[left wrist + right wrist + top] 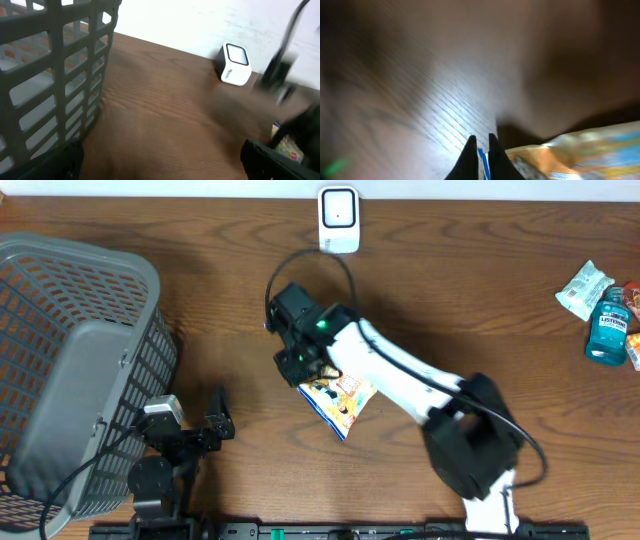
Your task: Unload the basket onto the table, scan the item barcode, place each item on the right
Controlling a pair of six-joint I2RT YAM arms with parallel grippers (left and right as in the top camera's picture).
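Observation:
The item is a yellow and blue snack packet (pixel 343 402) held up off the table by my right gripper, also seen in the right wrist view (pixel 580 150) and at the right edge of the left wrist view (pixel 288 148). My right gripper (pixel 305 373) sits at the packet's left end. In its own view the right gripper (pixel 481 152) is shut on the packet's blue edge. The white barcode scanner (pixel 338 220) stands at the back edge, apart from the packet; the left wrist view shows the scanner (pixel 234 64) too. My left gripper (pixel 218 427) rests near the front, open with nothing between its fingers (pixel 270 159).
A grey mesh basket (pixel 75 370) fills the left side, close to my left arm; its wall (pixel 50 75) looms in the left wrist view. A teal bottle (pixel 607 330) and a white-green pouch (pixel 583 288) lie at the far right.

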